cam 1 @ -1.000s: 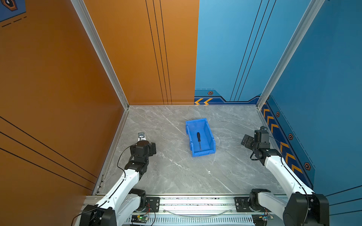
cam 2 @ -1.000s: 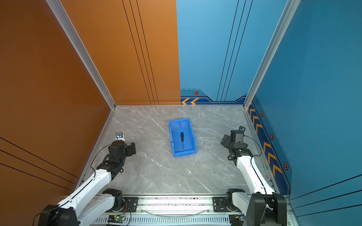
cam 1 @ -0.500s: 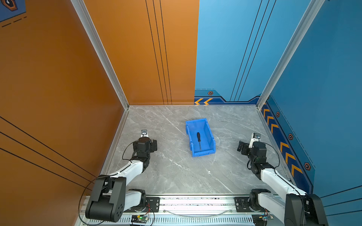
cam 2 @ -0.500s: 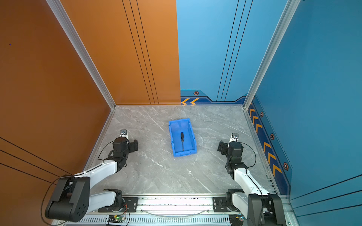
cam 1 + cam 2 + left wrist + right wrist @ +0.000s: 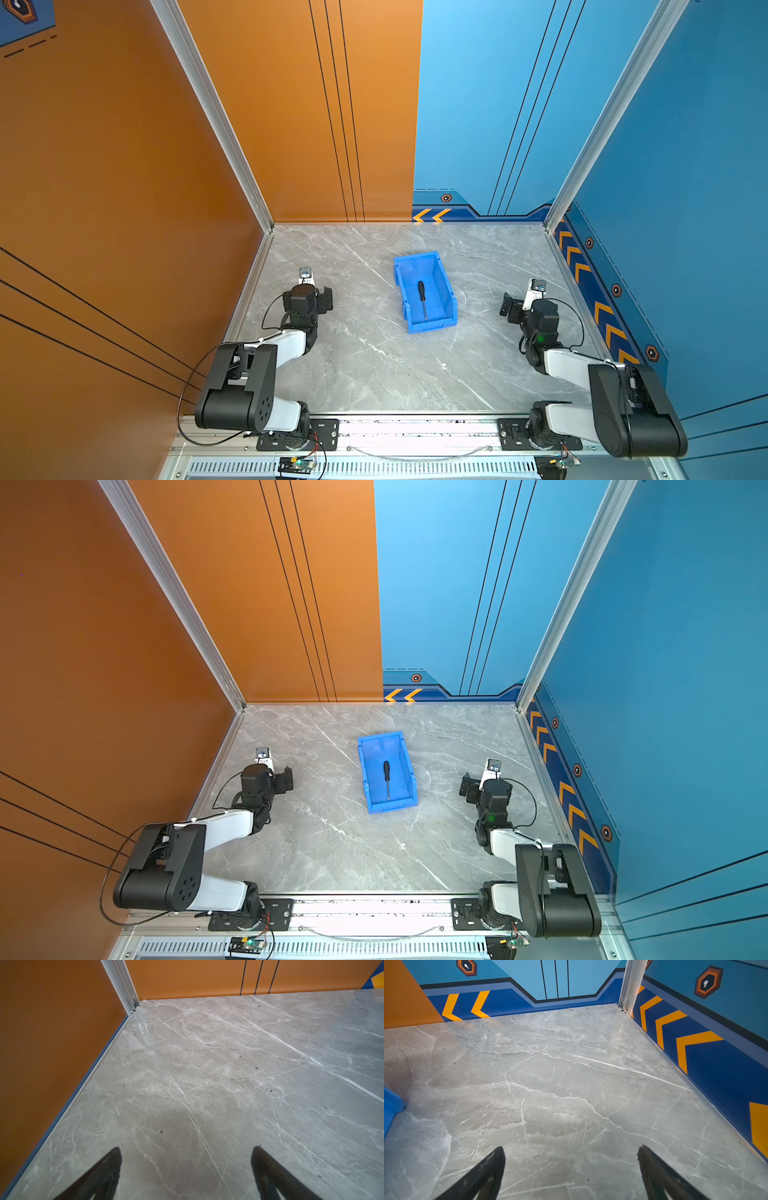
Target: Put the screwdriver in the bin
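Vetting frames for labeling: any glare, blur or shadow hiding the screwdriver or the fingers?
In both top views the screwdriver is crisp against the bin, no glare there; front rail blown out white. Left wrist view: fingers dark, soft-edged, table veining clear. Right wrist view: fingers the same.

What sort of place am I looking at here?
Likely a purpose-built robot test cell, not a home: printed orange and blue wall panels on aluminium posts, a marble-look tabletop, two arms bolted to a front rail.
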Controlling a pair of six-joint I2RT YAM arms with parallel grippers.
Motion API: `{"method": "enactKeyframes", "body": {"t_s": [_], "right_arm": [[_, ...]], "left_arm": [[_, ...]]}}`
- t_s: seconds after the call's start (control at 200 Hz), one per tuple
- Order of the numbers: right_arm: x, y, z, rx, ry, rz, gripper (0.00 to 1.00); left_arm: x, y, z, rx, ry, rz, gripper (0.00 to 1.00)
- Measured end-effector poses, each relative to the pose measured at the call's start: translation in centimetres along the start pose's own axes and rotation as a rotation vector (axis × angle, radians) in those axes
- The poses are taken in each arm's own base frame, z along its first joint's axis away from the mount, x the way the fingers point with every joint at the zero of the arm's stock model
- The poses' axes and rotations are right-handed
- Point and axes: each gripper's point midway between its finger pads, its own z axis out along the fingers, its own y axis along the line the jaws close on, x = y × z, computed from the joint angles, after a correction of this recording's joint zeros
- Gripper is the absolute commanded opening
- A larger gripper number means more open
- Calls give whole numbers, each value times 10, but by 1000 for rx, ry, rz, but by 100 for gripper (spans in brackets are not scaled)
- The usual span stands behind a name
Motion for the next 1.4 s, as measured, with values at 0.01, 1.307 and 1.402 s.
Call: {"method": "enactKeyframes", "body": {"t_s": [0.01,1.307,1.402], "right_arm": [[0,0,2,1,0,0,100],[-3,10,23,38,-44,-31,100],[-4,10,23,38,-44,-31,100]], "left_arm": [[0,-1,1,4,-4,-1,98],[-5,-15,7,82,-118,-16,98],[-5,-15,7,82,-118,-16,98]]}}
